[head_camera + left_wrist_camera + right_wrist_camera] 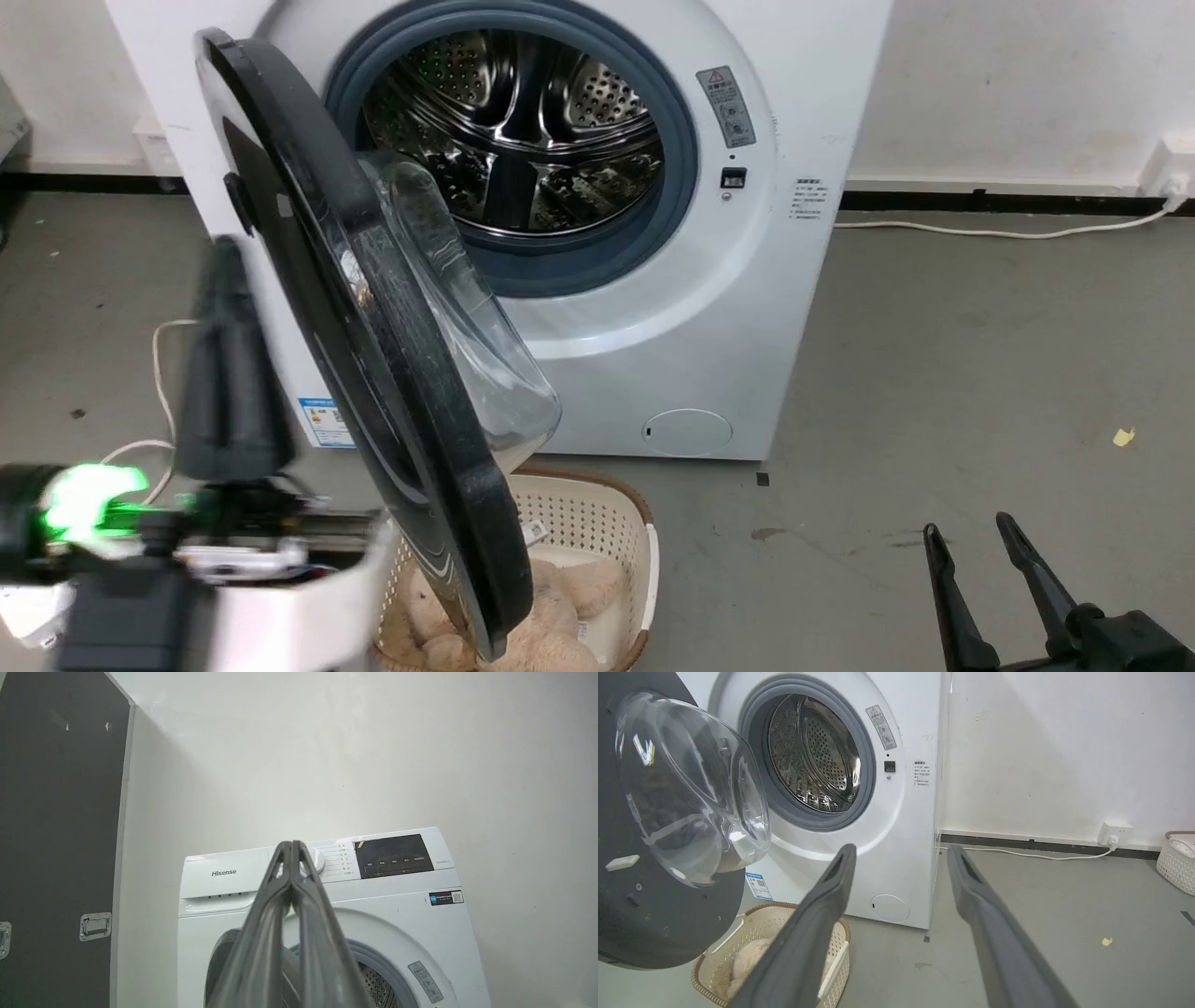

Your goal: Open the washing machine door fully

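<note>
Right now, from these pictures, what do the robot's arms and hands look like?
Each hand has two long, dark grey fingers that taper to slim tips, with a slot-like hollow near each end. Behind the left hand are a glowing green light, black housing and a glossy white forearm shell. The right hand joins a black block.

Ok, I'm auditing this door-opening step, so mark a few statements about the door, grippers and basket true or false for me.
1. The washing machine door hangs open, baring the steel drum. True.
2. The left gripper clamps the door's rim. False: it is shut on nothing.
3. The right gripper is open. True.
4. The laundry basket under the door is empty. False: pale fluffy things lie in it.
</note>
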### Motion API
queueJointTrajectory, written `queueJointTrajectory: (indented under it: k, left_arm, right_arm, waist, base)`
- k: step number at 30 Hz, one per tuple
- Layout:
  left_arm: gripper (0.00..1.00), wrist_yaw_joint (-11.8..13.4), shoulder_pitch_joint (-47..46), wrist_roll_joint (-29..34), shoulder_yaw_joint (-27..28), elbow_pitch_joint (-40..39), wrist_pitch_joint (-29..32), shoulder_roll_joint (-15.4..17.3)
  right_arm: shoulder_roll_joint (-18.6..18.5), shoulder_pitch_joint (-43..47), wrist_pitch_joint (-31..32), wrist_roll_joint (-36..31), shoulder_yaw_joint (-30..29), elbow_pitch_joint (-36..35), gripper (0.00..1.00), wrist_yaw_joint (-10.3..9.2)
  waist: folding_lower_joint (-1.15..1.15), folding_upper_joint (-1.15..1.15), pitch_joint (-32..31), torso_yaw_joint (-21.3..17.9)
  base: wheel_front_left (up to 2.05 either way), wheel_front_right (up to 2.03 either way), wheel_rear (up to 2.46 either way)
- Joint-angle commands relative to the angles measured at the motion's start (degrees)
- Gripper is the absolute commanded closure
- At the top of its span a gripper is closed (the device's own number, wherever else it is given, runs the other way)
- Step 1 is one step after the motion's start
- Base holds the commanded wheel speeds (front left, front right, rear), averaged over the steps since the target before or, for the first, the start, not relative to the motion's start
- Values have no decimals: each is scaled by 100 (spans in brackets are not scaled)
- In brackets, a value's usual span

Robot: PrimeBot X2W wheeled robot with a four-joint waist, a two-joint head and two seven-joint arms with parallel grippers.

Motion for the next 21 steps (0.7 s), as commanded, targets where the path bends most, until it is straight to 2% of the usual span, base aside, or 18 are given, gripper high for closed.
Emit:
queueJointTrajectory:
  k: [1, 10, 16, 21]
  left_arm:
    - [100, -27, -72, 195, -226, -120, 114, 6]
    - [100, -169, 281, 406, -1464, -123, 595, -136]
    - [100, -223, 607, 99, -2162, 495, 655, -207]
    - [100, -175, 729, -168, -2357, 1241, 872, -231]
  right_arm:
    - [26, -109, -47, 38, 2, 29, 0, -5]
    - [26, -117, -48, 52, -5, 30, 0, -5]
    - [26, -123, -48, 60, -5, 56, 0, -5]
    - [26, -142, -49, 65, -2, 91, 0, -5]
  waist:
    - [0, 0, -9, -37]
    - [0, 0, -6, -104]
    - [0, 0, 19, -65]
    - [0, 0, 57, -33]
  base:
    - [0, 0, 0]
    - [0, 0, 0]
    - [0, 0, 0]
    - [0, 0, 0]
